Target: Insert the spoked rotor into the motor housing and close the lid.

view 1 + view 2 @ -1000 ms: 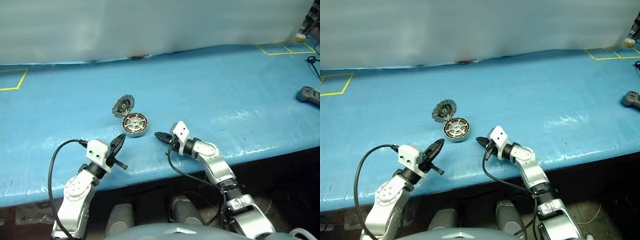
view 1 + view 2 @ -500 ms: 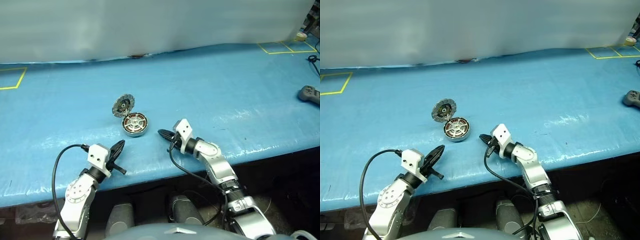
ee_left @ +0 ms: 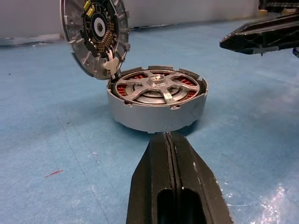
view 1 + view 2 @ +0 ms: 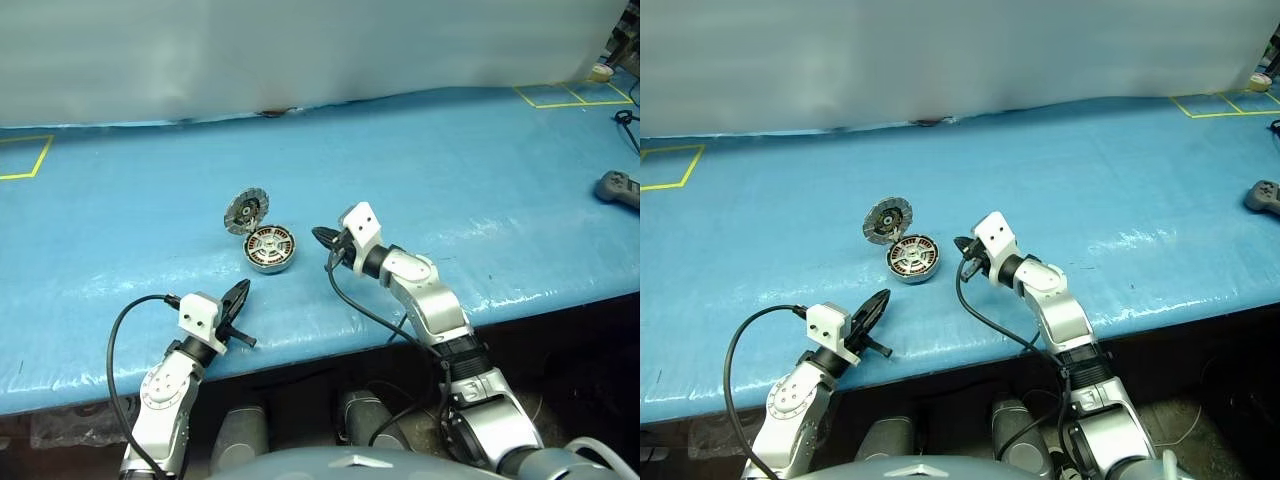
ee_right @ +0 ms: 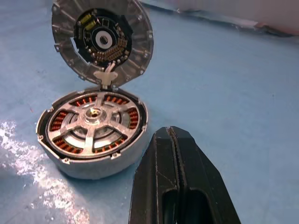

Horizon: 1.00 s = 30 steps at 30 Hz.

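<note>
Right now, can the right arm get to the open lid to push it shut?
Probably yes: the right gripper, fingers shut, hovers just beside the motor housing, and nothing stands between it and the upright lid.

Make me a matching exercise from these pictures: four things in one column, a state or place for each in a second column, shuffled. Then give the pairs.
Things
1. lid
2. motor housing
3. left claw
4. right claw

States
A. shut, just right of the housing
B. flat on the blue table, rotor seated inside
C. standing open on its hinge
D. shut, near the table's front edge

Pairs: 1-C, 2-B, 3-D, 4-A
</note>
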{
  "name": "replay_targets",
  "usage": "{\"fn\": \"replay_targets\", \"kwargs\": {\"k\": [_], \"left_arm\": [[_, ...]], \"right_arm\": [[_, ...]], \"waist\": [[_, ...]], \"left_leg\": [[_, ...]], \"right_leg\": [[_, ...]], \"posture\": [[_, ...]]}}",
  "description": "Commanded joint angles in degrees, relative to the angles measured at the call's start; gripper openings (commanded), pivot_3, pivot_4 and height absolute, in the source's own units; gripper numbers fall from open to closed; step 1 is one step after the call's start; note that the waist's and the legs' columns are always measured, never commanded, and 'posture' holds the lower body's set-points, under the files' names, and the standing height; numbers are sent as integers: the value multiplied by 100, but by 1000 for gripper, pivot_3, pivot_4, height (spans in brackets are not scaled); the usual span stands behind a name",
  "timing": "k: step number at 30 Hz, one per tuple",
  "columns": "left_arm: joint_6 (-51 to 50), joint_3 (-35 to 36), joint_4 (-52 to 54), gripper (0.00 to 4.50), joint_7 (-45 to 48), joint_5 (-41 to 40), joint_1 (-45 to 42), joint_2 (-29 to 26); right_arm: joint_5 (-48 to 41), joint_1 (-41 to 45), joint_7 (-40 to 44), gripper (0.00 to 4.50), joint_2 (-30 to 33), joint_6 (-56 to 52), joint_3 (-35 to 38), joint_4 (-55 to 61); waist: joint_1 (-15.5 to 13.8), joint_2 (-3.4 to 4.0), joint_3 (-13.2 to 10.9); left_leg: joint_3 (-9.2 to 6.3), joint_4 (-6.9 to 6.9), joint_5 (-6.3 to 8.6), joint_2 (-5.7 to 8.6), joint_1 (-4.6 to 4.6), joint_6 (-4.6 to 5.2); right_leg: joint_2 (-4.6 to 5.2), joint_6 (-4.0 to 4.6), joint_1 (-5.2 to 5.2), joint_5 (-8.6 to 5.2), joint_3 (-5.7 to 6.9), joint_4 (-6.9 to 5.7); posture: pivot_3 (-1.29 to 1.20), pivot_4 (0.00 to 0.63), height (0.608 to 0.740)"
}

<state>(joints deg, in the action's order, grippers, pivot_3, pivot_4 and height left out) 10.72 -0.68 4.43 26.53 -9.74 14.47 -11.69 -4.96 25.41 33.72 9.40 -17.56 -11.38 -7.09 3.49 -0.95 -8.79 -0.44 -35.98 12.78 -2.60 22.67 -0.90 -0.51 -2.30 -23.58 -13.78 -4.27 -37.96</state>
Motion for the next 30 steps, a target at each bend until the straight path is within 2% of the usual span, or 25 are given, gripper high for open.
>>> {"fn": "replay_targets", "kwargs": {"k": [1, 10, 23, 30], "left_arm": [[173, -51, -10, 15, 7, 37, -36, 0], [172, -53, 40, 15, -29, 61, -22, -28], [152, -40, 46, 15, 15, 39, 8, -69], [154, -45, 46, 15, -5, 30, 36, -38]], "right_arm": [[46, 490, -10, 0, -132, -197, -134, -89], [147, 1201, 10, 0, -540, -278, -366, -1076], [277, 1372, 210, 0, -981, -65, -707, -1545], [298, 1653, 221, 0, -1096, 196, -633, -2114]], "waist": [[9, 0, 0], [0, 0, 0], [20, 0, 0], [21, 0, 0]], "left_leg": [[0, 1, 0, 0, 1, 0], [-1, 0, 0, 0, 6, 0], [-1, 0, 0, -2, 7, 0], [-2, 1, 0, -2, 7, 0]], "right_leg": [[0, -2, -1, 1, 0, 0], [2, -10, -3, 7, 2, 1], [1, -12, -6, 9, 3, -2], [1, -12, -6, 9, 4, -1]], "posture": [[0, 150, 740], [0, 150, 740], [0, 150, 740], [0, 150, 740]]}}
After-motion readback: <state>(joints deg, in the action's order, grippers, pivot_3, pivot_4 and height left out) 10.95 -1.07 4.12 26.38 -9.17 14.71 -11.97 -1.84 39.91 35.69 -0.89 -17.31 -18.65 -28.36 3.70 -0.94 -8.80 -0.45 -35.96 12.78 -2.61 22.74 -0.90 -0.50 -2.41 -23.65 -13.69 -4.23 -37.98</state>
